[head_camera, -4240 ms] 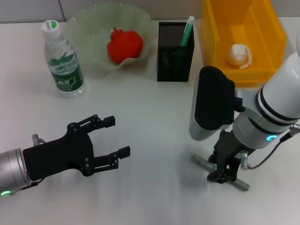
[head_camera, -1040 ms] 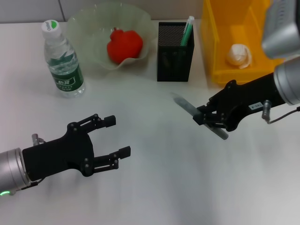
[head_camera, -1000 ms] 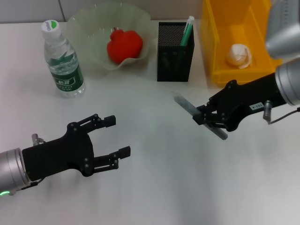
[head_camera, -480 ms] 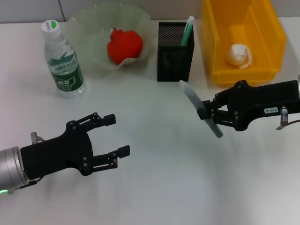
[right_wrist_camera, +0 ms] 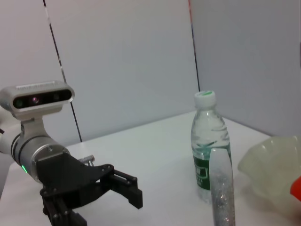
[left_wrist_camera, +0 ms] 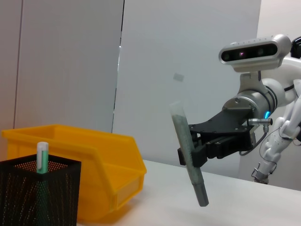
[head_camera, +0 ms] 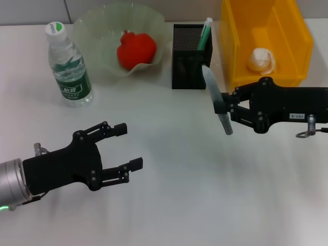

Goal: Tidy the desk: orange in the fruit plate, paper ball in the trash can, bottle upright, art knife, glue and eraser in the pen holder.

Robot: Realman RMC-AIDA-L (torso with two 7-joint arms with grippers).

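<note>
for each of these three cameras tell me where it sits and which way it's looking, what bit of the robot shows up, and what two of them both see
Head view: above the desk, looking down; both arms show, left gripper open and idle, right gripper shut on the art knife.
Left wrist view: low on the left arm, facing across at the right gripper, pen holder and trash can.
Right wrist view: on the right arm, facing the left gripper and upright bottle.
Shared: both wrist views see the art knife.

The right gripper (head_camera: 225, 108) is up off the desk (head_camera: 169, 205) now, where four seconds ago it was pressed down low near the front edge. It has carried the knife (head_camera: 216, 100) up and back toward the pen holder (head_camera: 191, 50). The knife, flat on the desk before, now stands steeply, its top end just beside the holder's right edge.
</note>
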